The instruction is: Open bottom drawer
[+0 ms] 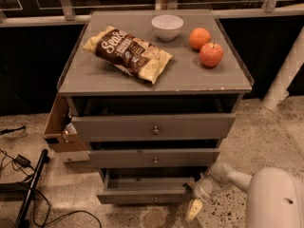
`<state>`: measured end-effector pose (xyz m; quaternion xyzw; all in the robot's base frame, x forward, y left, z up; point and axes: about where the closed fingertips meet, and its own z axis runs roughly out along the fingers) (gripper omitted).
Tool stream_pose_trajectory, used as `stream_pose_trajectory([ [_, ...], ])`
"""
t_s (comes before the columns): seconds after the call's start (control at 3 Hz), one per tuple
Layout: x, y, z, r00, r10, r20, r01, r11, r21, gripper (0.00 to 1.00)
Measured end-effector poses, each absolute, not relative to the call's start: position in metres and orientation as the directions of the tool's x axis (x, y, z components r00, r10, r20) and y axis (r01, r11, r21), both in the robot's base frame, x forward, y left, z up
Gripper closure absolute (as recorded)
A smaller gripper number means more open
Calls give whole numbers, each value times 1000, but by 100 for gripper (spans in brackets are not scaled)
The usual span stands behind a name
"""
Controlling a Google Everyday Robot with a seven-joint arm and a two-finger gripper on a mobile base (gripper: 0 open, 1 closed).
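Currently: bottom drawer (142, 196) is the lowest of three grey fronts. It stands forward of the cabinet, with a dark gap showing behind its front and a small knob at centre. Gripper (195, 204) sits low at the drawer's right end, just beside the front corner; contact unclear. It is spread open. Counter (199, 80) carries chip bag (128, 53) left, white bowl (167, 26) far, orange (199, 38) and apple (211, 54) right.

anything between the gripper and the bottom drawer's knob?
No: camera view shows only bare grey front of the bottom drawer between its knob and the gripper, which sits by the drawer's right end.
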<state>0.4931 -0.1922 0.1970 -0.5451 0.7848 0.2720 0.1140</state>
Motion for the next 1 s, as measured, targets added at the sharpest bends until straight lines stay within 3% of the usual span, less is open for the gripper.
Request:
stream_pose_trajectory([
  [1.0, 407, -203, 225, -465, -774, -430, -822, 197, 534, 0],
])
